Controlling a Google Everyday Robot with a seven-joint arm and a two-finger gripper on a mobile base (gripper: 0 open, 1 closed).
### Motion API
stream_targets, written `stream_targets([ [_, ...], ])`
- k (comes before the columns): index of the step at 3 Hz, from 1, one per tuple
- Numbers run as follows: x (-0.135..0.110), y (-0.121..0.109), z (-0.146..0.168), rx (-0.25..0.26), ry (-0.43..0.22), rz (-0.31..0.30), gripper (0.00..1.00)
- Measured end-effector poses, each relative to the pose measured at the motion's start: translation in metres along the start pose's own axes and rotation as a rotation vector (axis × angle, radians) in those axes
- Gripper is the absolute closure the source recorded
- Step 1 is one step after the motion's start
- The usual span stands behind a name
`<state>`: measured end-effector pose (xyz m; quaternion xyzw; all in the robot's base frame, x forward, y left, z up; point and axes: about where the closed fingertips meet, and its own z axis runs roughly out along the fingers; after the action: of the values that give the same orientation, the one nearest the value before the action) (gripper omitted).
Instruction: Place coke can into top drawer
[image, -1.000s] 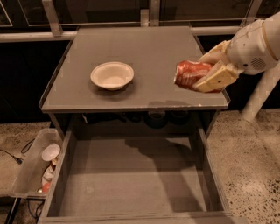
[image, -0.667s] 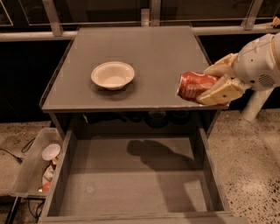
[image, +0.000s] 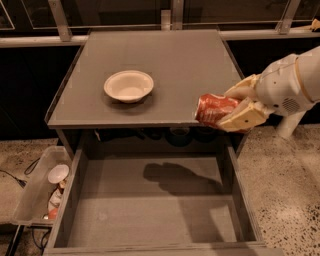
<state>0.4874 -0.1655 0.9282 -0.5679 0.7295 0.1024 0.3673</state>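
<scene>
My gripper (image: 235, 105) reaches in from the right and is shut on the coke can (image: 212, 108), a red-orange can with a silver end pointing left. It holds the can on its side in the air over the cabinet top's front right edge, above the back right part of the open top drawer (image: 150, 210). The drawer is pulled out below the cabinet top, its flat grey floor bare. The can and gripper cast a shadow on the drawer floor.
A cream bowl (image: 128, 85) sits on the grey cabinet top (image: 165, 55). A small clear plastic bin (image: 37, 187) with items inside stands on the left of the drawer. A metal railing runs behind the cabinet. Speckled floor lies on the right.
The gripper with the can has moved down and forward, from over the cabinet top's right side to its front edge above the drawer. Its shadow has shifted slightly on the drawer floor.
</scene>
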Motion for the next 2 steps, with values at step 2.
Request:
stream_targets([
  [2, 0.028, 0.051, 0.055, -0.082, -0.020, 0.049, 1.00],
])
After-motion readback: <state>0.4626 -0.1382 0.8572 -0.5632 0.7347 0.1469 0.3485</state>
